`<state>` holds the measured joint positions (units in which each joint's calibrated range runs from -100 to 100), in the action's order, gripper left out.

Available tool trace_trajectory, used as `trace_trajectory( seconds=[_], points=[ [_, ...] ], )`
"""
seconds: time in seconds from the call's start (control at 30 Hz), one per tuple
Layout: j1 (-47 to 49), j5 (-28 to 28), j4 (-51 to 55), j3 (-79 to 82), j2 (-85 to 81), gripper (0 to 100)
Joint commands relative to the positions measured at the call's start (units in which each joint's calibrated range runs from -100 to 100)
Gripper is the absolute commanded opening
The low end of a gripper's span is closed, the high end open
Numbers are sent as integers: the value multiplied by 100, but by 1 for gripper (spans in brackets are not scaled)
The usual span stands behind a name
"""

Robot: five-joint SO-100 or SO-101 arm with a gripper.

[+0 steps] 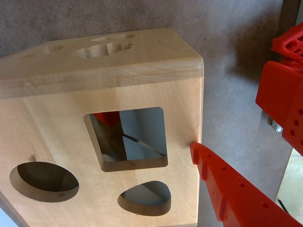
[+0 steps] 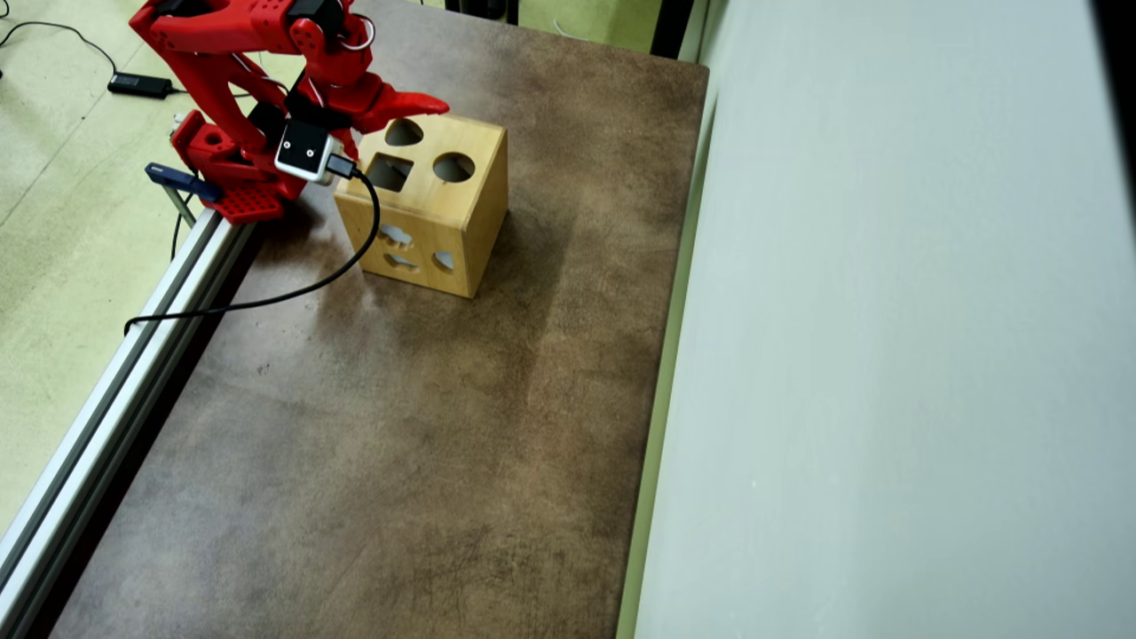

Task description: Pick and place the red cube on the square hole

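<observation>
Hovering beside the wooden box, the hand carried nothing.

A sliver of the red cube showed inside the square hole, so I judged it dropped in; whether the jaws stood wide, I couldn't tell.

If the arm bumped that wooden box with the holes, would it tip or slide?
The wooden box probably slides rather than tips: it sits flat and squat on the brown table. It looks stiff, thick-walled wood in the wrist view, yet hollow, so likely moderately light. The tool hovers at its top edge.
</observation>
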<state>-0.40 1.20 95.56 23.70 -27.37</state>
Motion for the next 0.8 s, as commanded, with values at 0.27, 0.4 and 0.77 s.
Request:
trace_trajectory(
  seconds=[0.27, 0.4, 0.77],
  points=[
    [-35, 0, -6, -134, -316, 99],
    [-35, -29, -47, -134, -1046, 99],
    [47, -29, -63, -134, -4324, 99]
  ],
)
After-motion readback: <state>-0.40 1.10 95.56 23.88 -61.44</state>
